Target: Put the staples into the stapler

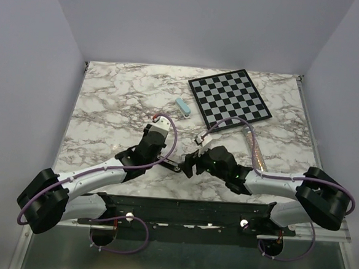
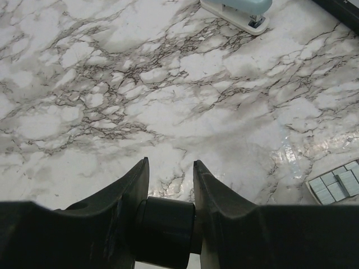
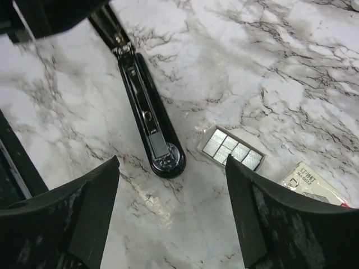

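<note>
The black stapler [image 3: 147,106] lies opened flat on the marble, its metal channel facing up. A short silver-grey strip of staples [image 3: 157,147] sits in that channel near the rounded front end. My right gripper [image 3: 173,161] hovers open just in front of that end, with nothing between its fingers. My left gripper [image 2: 170,163] is shut on a black rounded part of the stapler [image 2: 165,230]. In the top view the left gripper [image 1: 165,162] and right gripper [image 1: 189,166] nearly meet over the stapler [image 1: 173,166].
A small cream box of staple strips [image 3: 233,148] lies right of the stapler's tip, with a printed packet [image 3: 314,184] beyond it. A light blue stapler [image 1: 182,107], a checkerboard [image 1: 229,98] and a clear tube [image 1: 254,149] lie farther back.
</note>
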`<state>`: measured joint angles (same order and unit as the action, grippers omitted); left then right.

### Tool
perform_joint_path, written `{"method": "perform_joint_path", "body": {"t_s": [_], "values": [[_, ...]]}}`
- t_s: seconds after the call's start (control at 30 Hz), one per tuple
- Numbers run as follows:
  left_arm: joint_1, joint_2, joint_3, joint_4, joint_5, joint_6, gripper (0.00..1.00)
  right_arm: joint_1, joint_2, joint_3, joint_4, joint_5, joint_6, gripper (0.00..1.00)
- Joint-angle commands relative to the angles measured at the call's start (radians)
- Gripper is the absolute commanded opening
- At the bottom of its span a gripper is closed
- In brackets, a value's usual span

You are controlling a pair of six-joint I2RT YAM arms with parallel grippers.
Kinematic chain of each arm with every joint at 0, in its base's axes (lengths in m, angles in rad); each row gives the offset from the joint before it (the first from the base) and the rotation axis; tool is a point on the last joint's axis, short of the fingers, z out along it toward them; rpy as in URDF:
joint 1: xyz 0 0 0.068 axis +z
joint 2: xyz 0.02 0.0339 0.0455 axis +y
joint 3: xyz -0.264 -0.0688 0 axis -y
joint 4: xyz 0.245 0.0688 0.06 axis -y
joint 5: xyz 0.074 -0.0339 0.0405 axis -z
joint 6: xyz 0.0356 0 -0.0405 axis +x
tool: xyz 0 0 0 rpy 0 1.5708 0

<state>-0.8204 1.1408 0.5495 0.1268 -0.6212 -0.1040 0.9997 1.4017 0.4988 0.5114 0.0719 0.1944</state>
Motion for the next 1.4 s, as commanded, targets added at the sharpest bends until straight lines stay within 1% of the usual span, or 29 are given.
{"method": "perform_joint_path", "body": {"t_s": [0.0,0.1,0.17,0.23,0.37,0.5,0.53,0.6,0.63,0.73,0.8,0.93,1.07,1.2,1.27,1.37], "values": [[-0.008,0.000,0.039,-0.056,-0.037,-0.069,0.01,-0.068,-0.064,-0.035,-0.002,-0.122,0.244,0.86],[-0.023,0.023,0.058,-0.094,-0.051,-0.117,0.01,-0.102,-0.067,-0.043,-0.007,-0.184,0.351,0.86],[-0.036,0.046,0.070,-0.114,-0.077,-0.152,0.01,-0.115,-0.049,-0.042,-0.004,-0.217,0.391,0.85],[-0.042,0.059,0.093,-0.156,-0.087,-0.193,0.00,-0.124,-0.003,-0.029,0.009,-0.270,0.425,0.81],[-0.049,0.105,0.127,-0.222,-0.109,-0.308,0.00,-0.159,0.066,-0.017,0.033,-0.343,0.462,0.78],[-0.063,0.142,0.144,-0.274,-0.126,-0.365,0.00,-0.219,0.126,-0.046,0.183,-0.426,0.531,0.76],[-0.068,0.148,0.151,-0.282,-0.129,-0.376,0.00,-0.239,0.144,-0.048,0.205,-0.466,0.537,0.73],[-0.086,0.168,0.161,-0.311,-0.141,-0.398,0.00,-0.254,0.186,-0.048,0.257,-0.489,0.566,0.70],[-0.092,0.174,0.177,-0.322,-0.150,-0.402,0.00,-0.263,0.198,-0.048,0.280,-0.510,0.571,0.67],[-0.114,0.204,0.220,-0.410,-0.193,-0.428,0.00,-0.280,0.229,-0.039,0.305,-0.520,0.588,0.63],[-0.123,0.217,0.237,-0.458,-0.206,-0.434,0.00,-0.282,0.235,-0.036,0.300,-0.512,0.599,0.63],[-0.143,0.214,0.251,-0.495,-0.210,-0.442,0.00,-0.286,0.247,-0.037,0.299,-0.503,0.616,0.57],[-0.151,0.176,0.250,-0.529,-0.204,-0.454,0.00,-0.286,0.226,-0.054,0.297,-0.518,0.614,0.55],[-0.151,0.142,0.256,-0.572,-0.236,-0.470,0.00,-0.286,0.212,-0.062,0.276,-0.504,0.594,0.54],[-0.149,0.140,0.283,-0.601,-0.261,-0.473,0.00,-0.286,0.214,-0.062,0.273,-0.521,0.571,0.51],[-0.149,0.151,0.329,-0.676,-0.294,-0.479,0.00,-0.286,0.203,-0.068,0.262,-0.523,0.556,0.51]]}}
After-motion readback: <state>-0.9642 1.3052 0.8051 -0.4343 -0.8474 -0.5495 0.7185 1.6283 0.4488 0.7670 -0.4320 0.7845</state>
